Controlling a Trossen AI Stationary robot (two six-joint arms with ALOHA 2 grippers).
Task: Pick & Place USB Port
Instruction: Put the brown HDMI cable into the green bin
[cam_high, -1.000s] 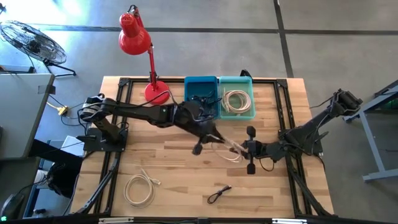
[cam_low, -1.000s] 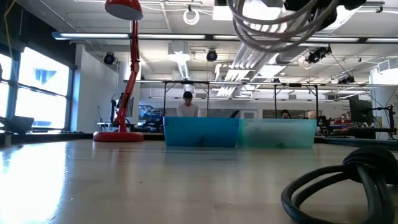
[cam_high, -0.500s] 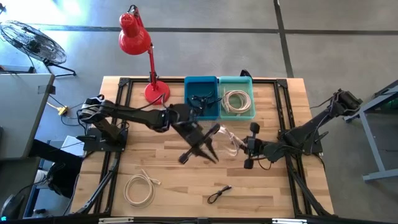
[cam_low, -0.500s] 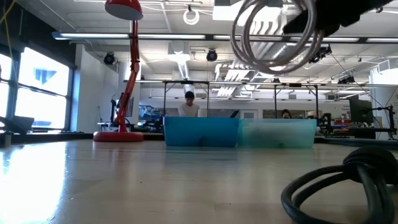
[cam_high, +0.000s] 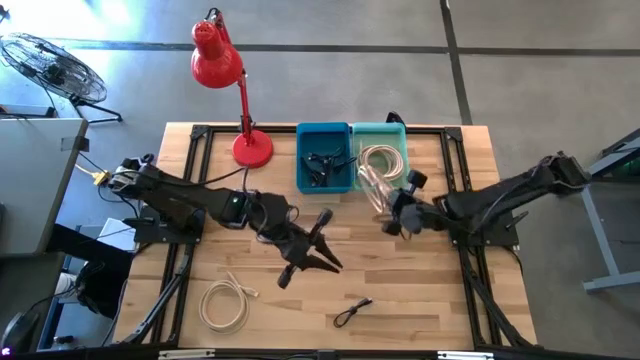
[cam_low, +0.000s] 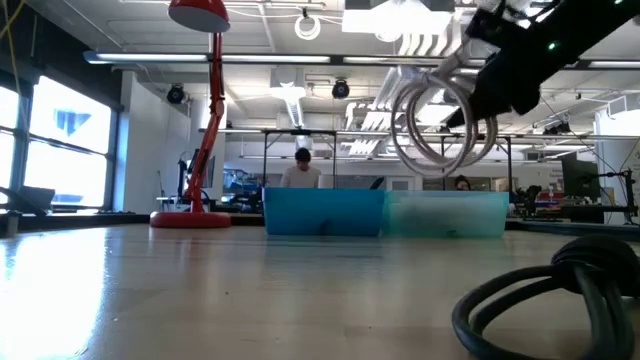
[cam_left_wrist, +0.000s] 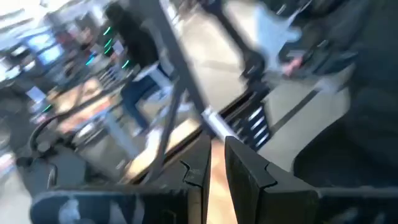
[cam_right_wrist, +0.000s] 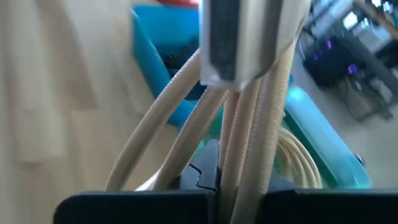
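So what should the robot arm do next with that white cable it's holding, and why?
Probably carry it a little farther over the teal bin and then let go. The right gripper is shut on the white cable, which hangs in the air just at that bin's near edge. Another white cable coil already lies in it, while the blue bin holds dark cables.

Right tool (cam_high: 392, 213) (cable (cam_high: 372, 186) held) beside the bins (cam_high: 352, 157)

— What surrounds the pale wooden-plank table (cam_high: 250, 310)?
— Grey concrete floor (cam_high: 520, 90), a round wire floor fan (cam_high: 50, 65), a red desk lamp (cam_high: 218, 55).
— And beyond?
— Bright windows (cam_low: 60, 125) and white ceiling strip lights (cam_low: 290, 95).
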